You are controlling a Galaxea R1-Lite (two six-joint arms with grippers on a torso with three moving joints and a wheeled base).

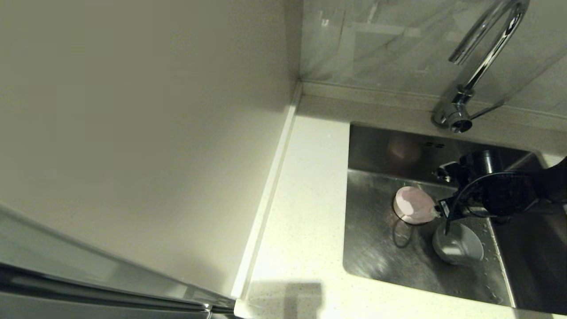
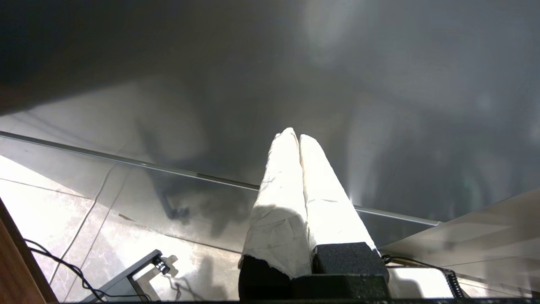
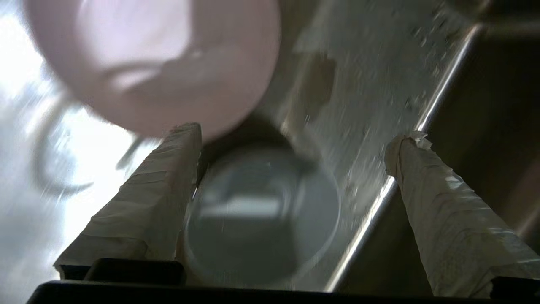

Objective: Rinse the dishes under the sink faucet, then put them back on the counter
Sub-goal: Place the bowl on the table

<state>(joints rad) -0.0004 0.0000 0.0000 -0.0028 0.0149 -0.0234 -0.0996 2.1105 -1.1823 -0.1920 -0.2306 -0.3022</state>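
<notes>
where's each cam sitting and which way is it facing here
Head: high on the robot, looking down at the counter, sink and faucet; the right gripper shows.
Left wrist: behind the left gripper, facing a dark glossy panel, away from the sink.
Right wrist: behind its open fingers, facing the sink floor.
Shared by head and right wrist: pink bowl, blue bowl.

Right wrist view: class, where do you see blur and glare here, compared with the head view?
Right wrist view: pink bowl and blue bowl smeared, bright glare on the sink floor. Head view: sharper, with a shadow across the counter at its near edge.
</notes>
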